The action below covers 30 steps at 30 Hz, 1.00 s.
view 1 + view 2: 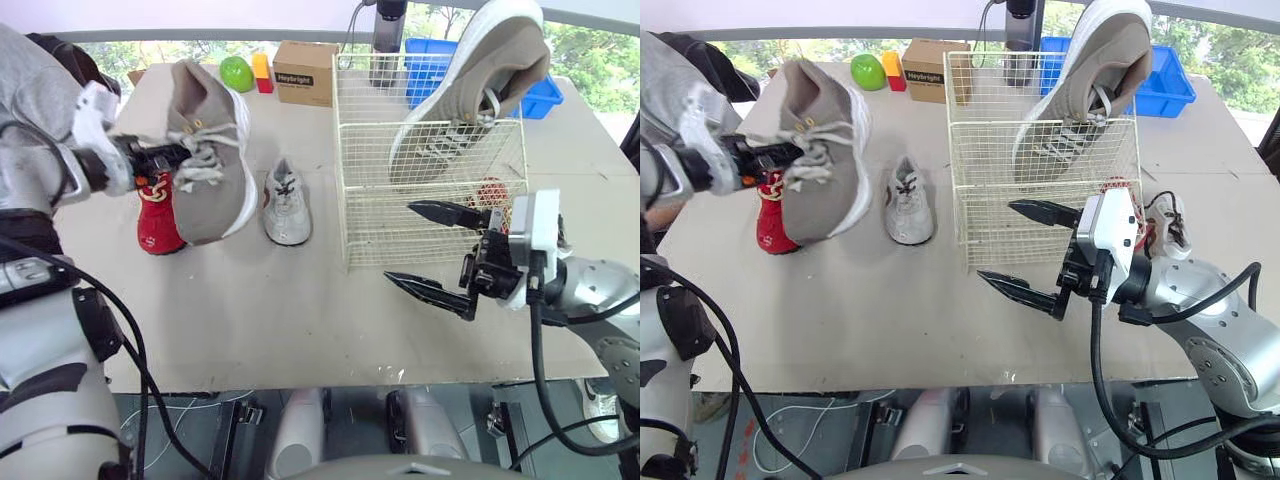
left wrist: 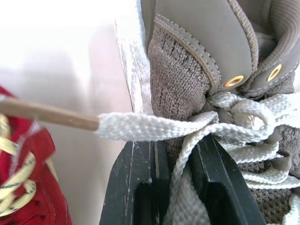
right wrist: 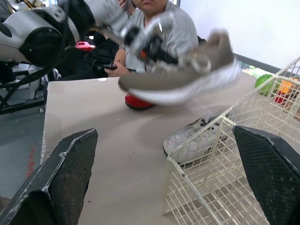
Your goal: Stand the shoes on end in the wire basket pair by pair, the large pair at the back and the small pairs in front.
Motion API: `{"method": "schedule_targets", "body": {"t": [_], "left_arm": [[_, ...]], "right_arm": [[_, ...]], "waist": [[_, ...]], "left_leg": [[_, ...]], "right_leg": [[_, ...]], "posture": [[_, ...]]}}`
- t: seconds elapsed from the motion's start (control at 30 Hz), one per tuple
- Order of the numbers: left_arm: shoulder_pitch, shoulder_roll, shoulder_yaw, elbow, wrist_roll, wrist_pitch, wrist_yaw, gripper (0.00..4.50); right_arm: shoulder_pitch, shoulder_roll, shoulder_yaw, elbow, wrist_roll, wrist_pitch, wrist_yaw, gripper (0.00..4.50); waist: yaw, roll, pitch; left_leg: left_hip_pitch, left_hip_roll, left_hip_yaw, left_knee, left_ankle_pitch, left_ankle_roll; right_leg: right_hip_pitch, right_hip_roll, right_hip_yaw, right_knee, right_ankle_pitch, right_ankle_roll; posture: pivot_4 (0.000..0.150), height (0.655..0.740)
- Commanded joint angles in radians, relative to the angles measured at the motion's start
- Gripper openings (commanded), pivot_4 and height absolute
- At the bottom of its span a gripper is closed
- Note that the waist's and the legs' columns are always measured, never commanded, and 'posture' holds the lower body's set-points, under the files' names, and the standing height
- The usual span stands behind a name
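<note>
My left gripper [image 1: 165, 157] is clamped on the laced front of a large grey knit sneaker [image 1: 210, 170], held above the table [image 1: 300, 310]. My right gripper [image 1: 398, 240] gapes wide, empty, just before the white wire basket [image 1: 360, 200].

Only one bit of writing I can actually make out: the brown cardboard box [image 1: 305, 72] at the far edge of the table [image 1: 300, 300], sitting between a little yellow block [image 1: 261, 66] and the wire basket [image 1: 430, 215]. It has a dark strip label [image 1: 294, 77] across the front face, and the white letters look like "Heybright". The lettering is pretty small, so I wouldn't swear to every single letter.
</note>
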Motion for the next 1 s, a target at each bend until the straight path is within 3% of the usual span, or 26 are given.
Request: {"method": "schedule_targets", "body": {"t": [0.03,0.17,0.3,0.4,0.57,0.7,0.87,1.0], "left_arm": [[-0.098,-0.104,0.137,-0.21,-0.069,0.035,0.133,0.24],[-0.202,-0.319,0.183,-0.327,-0.082,-0.052,0.303,0.24],[-0.312,-0.611,0.12,-0.376,-0.038,-0.445,0.496,0.24],[-0.332,-0.711,0.025,-0.331,0.034,-0.744,0.527,0.24],[-0.276,-0.784,-0.193,-0.223,0.199,-1.187,0.49,0.24],[-0.174,-0.829,-0.343,-0.105,0.369,-1.538,0.553,0.24],[-0.072,-0.851,-0.446,0.035,0.517,-1.769,0.658,0.24],[-0.018,-0.851,-0.468,0.068,0.567,-1.79,0.728,0.24]], "right_arm": [[-0.006,-0.013,-0.045,-0.001,0.01,-0.028,0.018,4.5],[0.024,-0.014,-0.07,-0.002,-0.023,-0.044,-0.005,4.5],[0.112,0.024,-0.188,-0.051,-0.054,-0.06,-0.133,4.5],[0.162,0.032,-0.27,-0.069,-0.042,-0.047,-0.204,4.5],[0.207,0.024,-0.424,-0.048,0.007,-0.073,-0.224,4.5],[0.245,-0.013,-0.526,-0.021,0.093,-0.069,-0.158,4.5],[0.315,-0.07,-0.604,0.001,0.152,-0.07,-0.061,4.5],[0.353,-0.119,-0.668,0.041,0.165,-0.083,0.019,4.5]], "waist": [[0.009,0.0,0.0],[0.017,-0.001,0.0],[0.035,-0.001,0.0],[0.029,-0.001,0.0],[0.008,0.0,0.0],[0.01,0.002,-0.001],[0.009,0.002,-0.001],[0.009,0.002,-0.001]], "left_leg": [[0.001,-0.001,0.0,0.0,0.0,0.0],[0.001,-0.002,0.0,0.003,0.0,0.0],[0.0,-0.003,0.0,0.003,0.0,0.0],[0.001,-0.004,0.003,0.003,0.0,0.0],[0.005,-0.004,0.009,-0.002,0.0,0.0],[0.005,-0.004,0.009,-0.002,0.0,0.0],[0.004,-0.004,0.009,-0.001,0.0,0.0],[0.004,-0.004,0.009,-0.001,0.0,0.001]], "right_leg": [[0.001,0.0,0.0,0.0,0.0,0.0],[0.005,0.0,-0.004,0.0,0.0,0.0],[0.006,-0.001,-0.003,-0.001,0.0,0.0],[0.006,-0.001,-0.001,-0.002,0.0,0.0],[0.005,0.001,0.003,-0.003,0.0,0.0],[0.006,0.002,0.003,-0.003,0.0,0.0],[0.006,0.002,0.004,-0.004,0.0,0.0],[0.006,0.002,0.004,-0.004,0.0,0.0]], "posture": [[0.15,0.74],[0.15,0.74],[0.15,0.74],[0.15,0.74],[0.15,0.74],[0.15,0.74],[0.15,0.74],[0.15,0.74]]}}
